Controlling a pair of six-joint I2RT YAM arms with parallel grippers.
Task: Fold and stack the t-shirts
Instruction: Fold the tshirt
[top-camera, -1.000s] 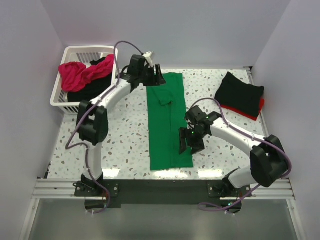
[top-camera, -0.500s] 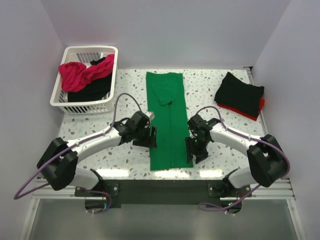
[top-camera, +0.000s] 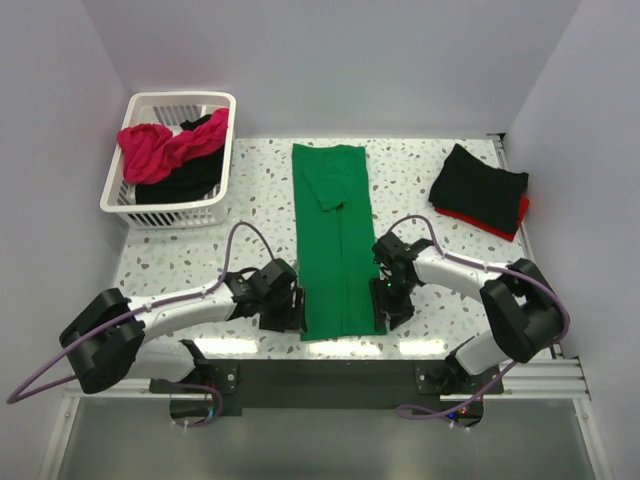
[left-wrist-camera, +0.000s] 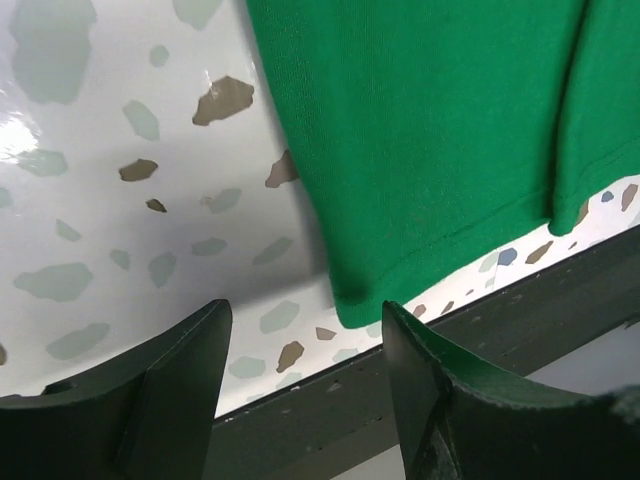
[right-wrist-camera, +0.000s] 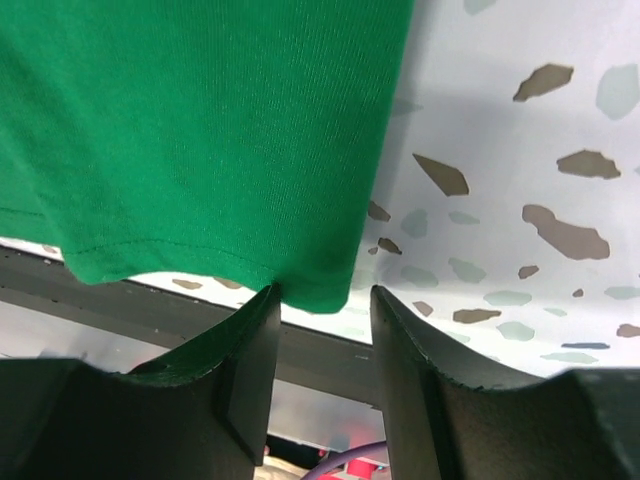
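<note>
Speckled terrazzo tabletop (top-camera: 260, 200), closed in by white walls (top-camera: 330, 60): your green t-shirt (top-camera: 335, 240) lies flat down the middle as a long narrow strip with its sides folded in. Its far end is near the back wall and its near hem lies at the table's front edge. Your left gripper (top-camera: 288, 310) sits low at the strip's near left corner. The left wrist view shows its jaws parted wide, with that corner lying just ahead of the gap between the fingers (left-wrist-camera: 170, 390) and no cloth pinched. Your right gripper (top-camera: 390, 303) sits opposite at the near right corner. Its jaws also stand apart, though more narrowly, and the hem's corner lies right at their tips; you cannot tell whether they touch the cloth. In the far left corner, a white slatted basket (top-camera: 215, 130) holds a crumpled magenta-pink t-shirt (top-camera: 150, 150) beside a crumpled black t-shirt (top-camera: 185, 180). At the far right, well apart from both arms, a folded black t-shirt (top-camera: 480, 188) rests on a red t-shirt (top-camera: 492, 223), whose edge shows along the near side.
</note>
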